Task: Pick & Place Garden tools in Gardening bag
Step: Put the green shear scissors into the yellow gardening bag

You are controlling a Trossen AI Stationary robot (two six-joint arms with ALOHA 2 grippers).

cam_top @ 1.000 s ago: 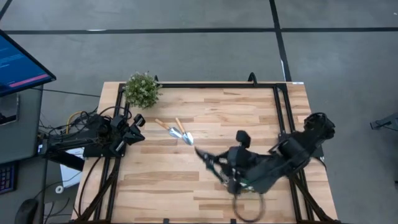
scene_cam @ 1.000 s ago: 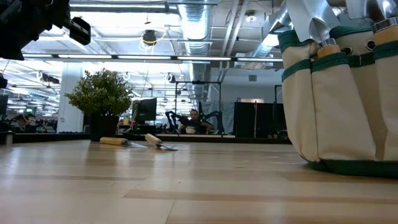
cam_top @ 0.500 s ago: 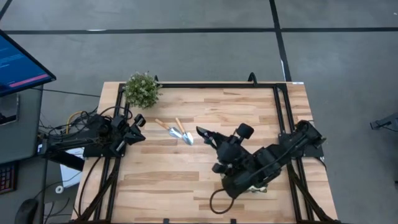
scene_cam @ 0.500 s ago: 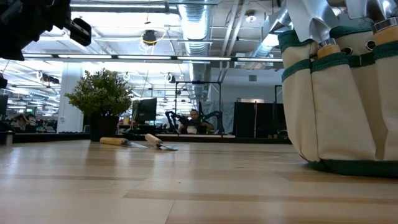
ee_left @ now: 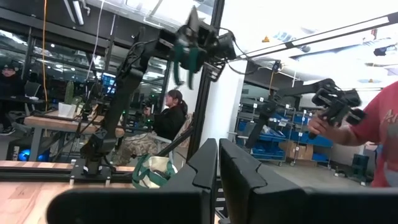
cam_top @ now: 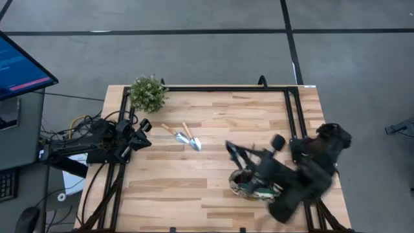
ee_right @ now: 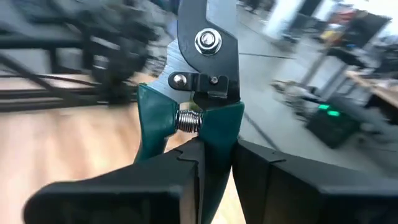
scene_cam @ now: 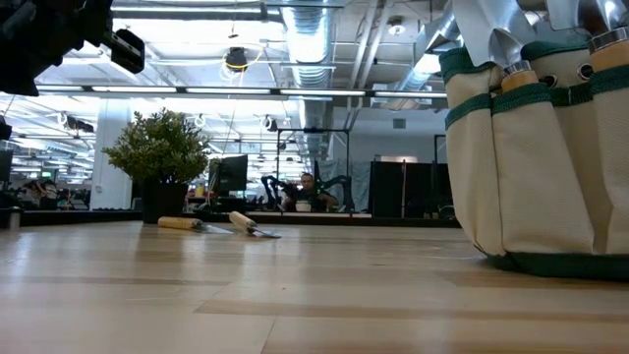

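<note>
Overhead looks straight down; low view skims the table (scene_cam: 295,295), sharing it

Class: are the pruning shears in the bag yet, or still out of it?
Out. The right hand grips the pruning shears by their green handles, held in the air beside the gardening bag, not inside it.

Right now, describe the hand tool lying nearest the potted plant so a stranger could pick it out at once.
On the wooden table, find the bushy potted plant at the far left corner. Just inward of it lie two wooden-handled tools with silver heads, side by side. The one meant is the trowel on the plant's side, its handle end pointing back toward the plant; its neighbour lies farther toward the table's middle.
</note>
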